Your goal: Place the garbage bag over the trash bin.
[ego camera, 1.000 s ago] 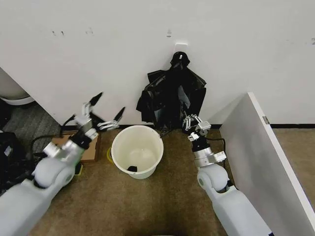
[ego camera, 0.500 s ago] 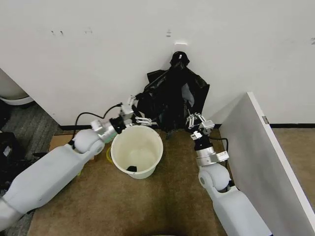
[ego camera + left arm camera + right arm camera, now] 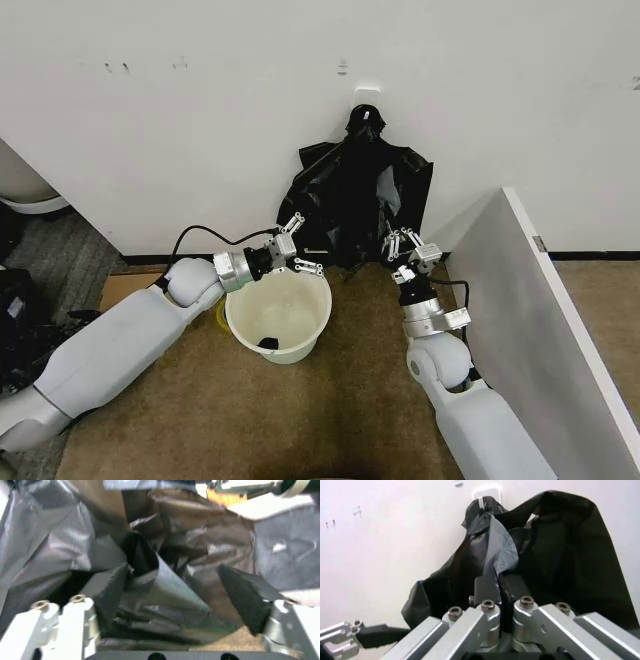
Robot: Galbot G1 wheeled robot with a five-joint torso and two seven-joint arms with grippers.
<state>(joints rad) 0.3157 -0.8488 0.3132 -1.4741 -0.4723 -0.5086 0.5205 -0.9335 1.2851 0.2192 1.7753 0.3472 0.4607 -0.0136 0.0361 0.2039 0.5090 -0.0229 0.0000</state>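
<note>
where the wall meets the floor, the garbage bag (image 3: 358, 205) hangs with its long axis vertical, its gathered top caught on a white hook (image 3: 367, 90) on the wall and its wide, crinkled lower edge spreading down toward the carpet (image 3: 340, 420). the trash bin (image 3: 279, 309) stands upright on the carpet just in front of the bag's lower left corner, mouth facing up, with a small dark scrap (image 3: 268, 344) lying on its bottom. no label or writing can be read on the bag or the bin.

the left gripper (image 3: 297, 245) reaches in from the left over the far rim of the bin, its fingers spread wide at the bag's lower left edge; in the left wrist view the left gripper (image 3: 180, 592) has folds of the black film lying between its open pads (image 3: 107, 590), though whether the pads touch the plastic is hard to tell (the view is blurred).

the right gripper (image 3: 404, 243) points up at the bag's lower right edge. in the right wrist view the right gripper (image 3: 500, 590) has its fingers drawn together on a fold of the bag, pinching it.
</note>
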